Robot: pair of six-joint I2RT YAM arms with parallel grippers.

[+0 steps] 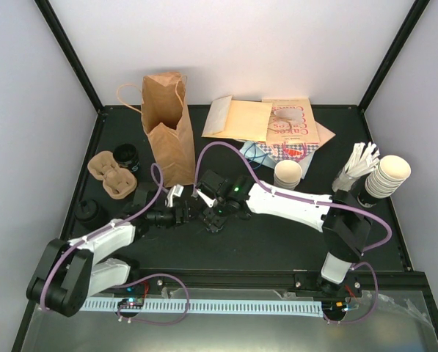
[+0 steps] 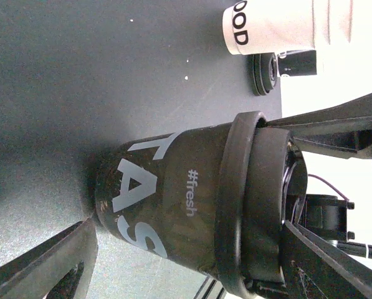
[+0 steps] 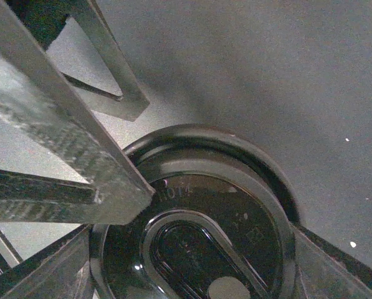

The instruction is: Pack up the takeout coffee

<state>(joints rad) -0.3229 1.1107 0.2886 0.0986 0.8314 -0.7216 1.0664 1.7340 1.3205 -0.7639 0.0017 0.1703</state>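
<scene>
L end effector point(image 2: 189, 227) open round cup point(image 2: 167, 193); R end effector point(image 3: 220, 218) astride lid point(image 3: 260, 187), grip unclear.

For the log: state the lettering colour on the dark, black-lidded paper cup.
White on the cup; left wrist view best.

Overhead from behind, wrist views close, sharing lidded cup point(image 2: 167, 205)

Paper bag point(image 1: 167, 136) crowds coffee cup point(image 2: 173, 205) behind; carrier point(image 1: 114, 174) left (near table point(image 1: 277, 249) free).
</scene>
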